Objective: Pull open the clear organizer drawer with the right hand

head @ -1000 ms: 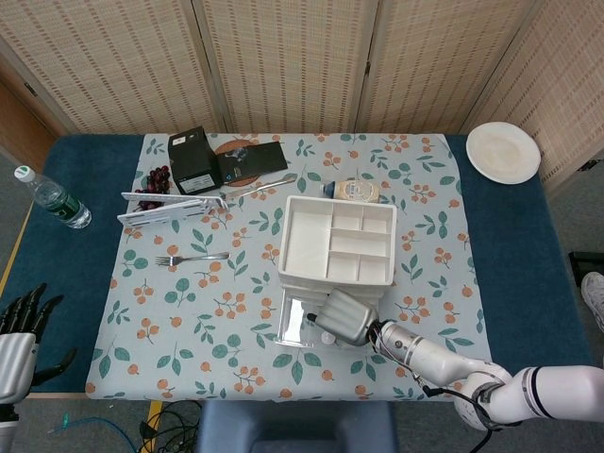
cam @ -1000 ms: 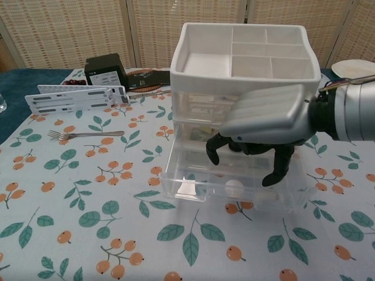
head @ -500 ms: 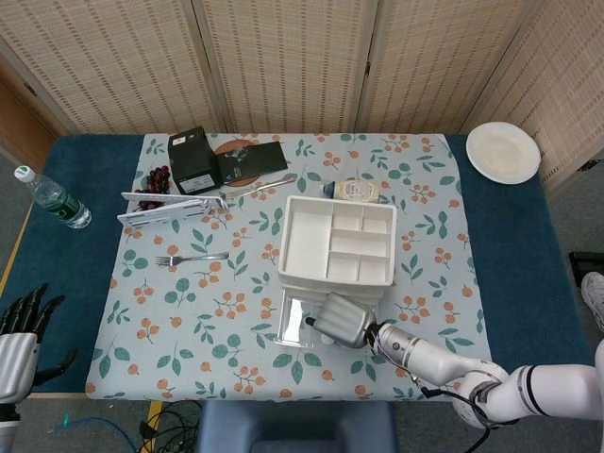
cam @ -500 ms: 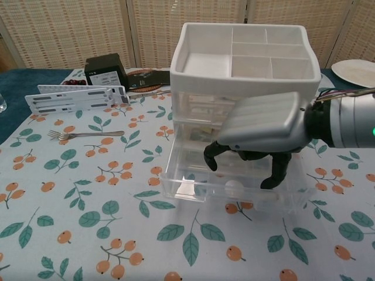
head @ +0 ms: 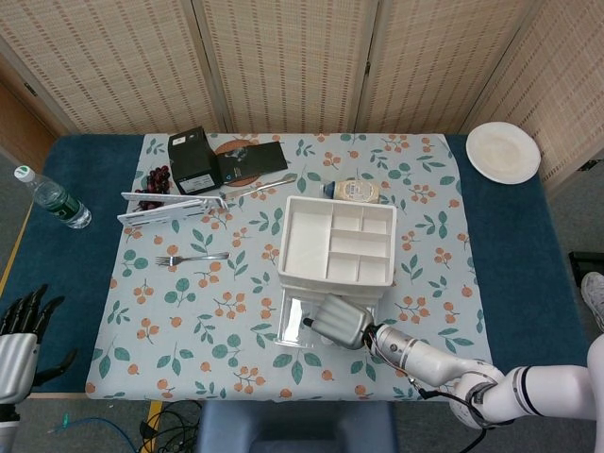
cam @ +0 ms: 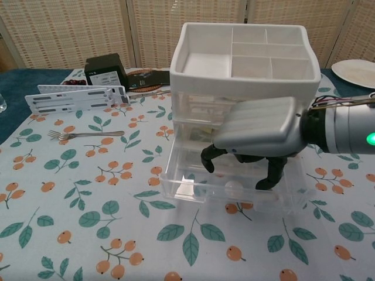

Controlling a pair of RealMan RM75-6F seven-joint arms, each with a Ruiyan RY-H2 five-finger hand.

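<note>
My right hand over drawer; fingers curled down inside, behind front wall. Pull direction: near. Left hand far off, fingers spread, empty.

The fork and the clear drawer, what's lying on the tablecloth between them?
Nothing: in the head view the stretch between the fork and the clear drawer is bare printed tablecloth; the chest view shows the same.

We count one organizer, one fork, one water bottle, one plate, one black box, one jar on its side, one grape bunch, two hands.
</note>
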